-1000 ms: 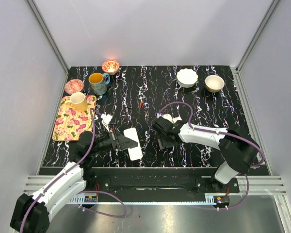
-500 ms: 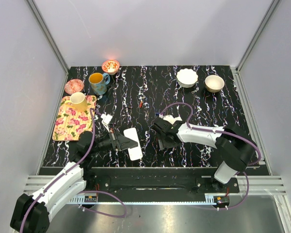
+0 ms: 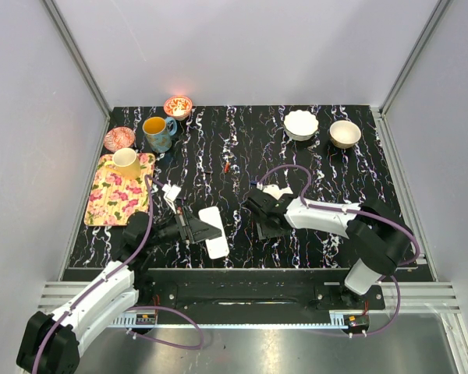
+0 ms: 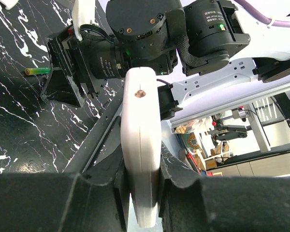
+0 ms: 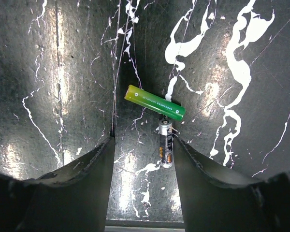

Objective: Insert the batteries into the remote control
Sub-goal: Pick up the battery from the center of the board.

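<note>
While reaching in from 7 o'clock on the black marbled table (image 3: pixel 320 171), clamping the left gripper (image 3: pixel 193 227) tight on the remote control (image 3: pixel 214 231). Holding that white handset just short of the near edge, broad face turned up in the overhead view. Presenting its thin edge to the left wrist camera, with the fingers (image 4: pixel 176 176) pressing on both flat sides.

Hanging the right gripper (image 5: pixel 143 142) close by at 6 o'clock, jaws standing apart and gripping nothing. Framing two batteries on the tabletop between those jaws. Showing the green battery (image 5: pixel 154 109) lying slantwise across the gap. Showing the silver battery (image 5: pixel 166 145) pointing back toward the wrist camera, its far tip touching the green one's side.

Passing a small white piece (image 3: pixel 171 191) at 9 o'clock, just beyond the left gripper. Resting a cream cup (image 3: pixel 126 161) on the floral tray (image 3: pixel 109 199) at the left edge. Reaching, at 10 o'clock, a red patterned bowl (image 3: pixel 118 139) and a yellow-and-blue mug (image 3: pixel 157 132) side by side. Ending at the far edge with a brightly lit bowl (image 3: pixel 178 106) at 11 o'clock, then a white bowl (image 3: pixel 301 124) and a tan bowl (image 3: pixel 345 133) near 1 o'clock.
</note>
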Controlling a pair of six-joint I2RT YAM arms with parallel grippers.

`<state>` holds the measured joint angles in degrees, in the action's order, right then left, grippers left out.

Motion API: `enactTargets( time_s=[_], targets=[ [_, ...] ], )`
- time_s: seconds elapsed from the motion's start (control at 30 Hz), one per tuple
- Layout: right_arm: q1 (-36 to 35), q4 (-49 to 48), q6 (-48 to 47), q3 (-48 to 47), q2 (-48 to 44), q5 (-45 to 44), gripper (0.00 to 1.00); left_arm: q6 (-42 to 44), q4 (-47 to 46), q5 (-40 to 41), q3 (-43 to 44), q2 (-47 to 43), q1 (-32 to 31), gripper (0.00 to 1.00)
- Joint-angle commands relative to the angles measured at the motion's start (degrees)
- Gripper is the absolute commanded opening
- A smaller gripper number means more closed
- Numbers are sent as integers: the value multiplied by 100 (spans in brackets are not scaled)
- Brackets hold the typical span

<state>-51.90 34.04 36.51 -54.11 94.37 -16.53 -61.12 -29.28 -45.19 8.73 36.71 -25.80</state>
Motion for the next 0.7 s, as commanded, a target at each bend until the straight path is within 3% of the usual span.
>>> enactTargets(
  time_s=[0.0,0.1,0.67],
  targets=[
    [171,-82,-65,146,47,-149,55,-40,-359,-8,-29,-85,23,0],
    [259,-205,-127,207,64,-43,48,-31,-368,1,-29,-67,23,0],
    [540,-574,-399,480,-24,317,33,-101,-465,98,-21,82,31,0]
  ],
)
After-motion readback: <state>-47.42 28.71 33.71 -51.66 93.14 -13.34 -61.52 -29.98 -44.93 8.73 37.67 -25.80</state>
